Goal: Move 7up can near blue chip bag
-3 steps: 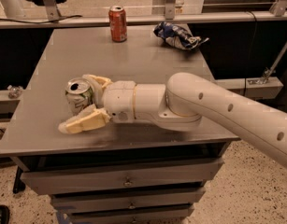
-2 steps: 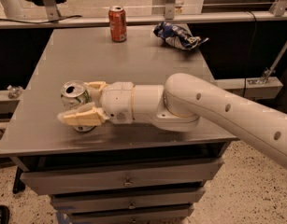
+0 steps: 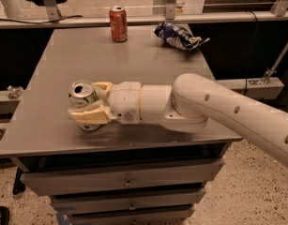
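The 7up can (image 3: 82, 93), silver-white with a green band and an open shiny top, stands near the front left of the grey table (image 3: 134, 60). My gripper (image 3: 93, 101) reaches in from the right on its white arm, and its two cream fingers (image 3: 89, 115) are closed around the can, one in front and one behind. The blue chip bag (image 3: 177, 35), crumpled blue and white, lies at the back right of the table, far from the can.
An orange-red soda can (image 3: 117, 23) stands upright at the back middle of the table, left of the bag. The table has drawers below its front edge (image 3: 125, 182). A rail and dark gaps run behind and beside the table.
The fingers have closed in from a wide spread onto the 7up can. The can has stayed near the front left of the table.
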### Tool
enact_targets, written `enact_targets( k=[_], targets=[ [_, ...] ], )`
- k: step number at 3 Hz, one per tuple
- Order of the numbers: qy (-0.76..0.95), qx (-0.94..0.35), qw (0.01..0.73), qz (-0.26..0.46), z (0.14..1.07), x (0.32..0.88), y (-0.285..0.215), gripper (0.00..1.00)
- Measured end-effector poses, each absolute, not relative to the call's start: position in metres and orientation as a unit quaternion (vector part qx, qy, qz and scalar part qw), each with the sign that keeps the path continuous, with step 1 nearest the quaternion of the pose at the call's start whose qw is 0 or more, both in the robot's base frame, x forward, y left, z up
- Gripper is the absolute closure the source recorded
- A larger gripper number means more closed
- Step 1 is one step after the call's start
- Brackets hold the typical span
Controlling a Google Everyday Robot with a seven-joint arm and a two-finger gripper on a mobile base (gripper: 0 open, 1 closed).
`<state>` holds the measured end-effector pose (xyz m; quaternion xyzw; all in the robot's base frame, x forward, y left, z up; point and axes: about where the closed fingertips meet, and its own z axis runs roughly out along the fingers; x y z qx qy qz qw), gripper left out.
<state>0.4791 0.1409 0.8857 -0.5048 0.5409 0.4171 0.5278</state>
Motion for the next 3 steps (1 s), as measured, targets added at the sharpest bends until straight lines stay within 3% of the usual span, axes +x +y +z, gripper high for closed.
enact_targets(
  k=[1,2,3],
  targets=[
    [0.554,-0.507,0.537,0.384,0.894,0.495,0.106,1.0],
    [0.578,-0.5,0.553,0.333,0.912,0.524,0.042,1.0],
    [0.578,-0.5,0.552,0.333,0.912,0.524,0.043,1.0]
  ],
)
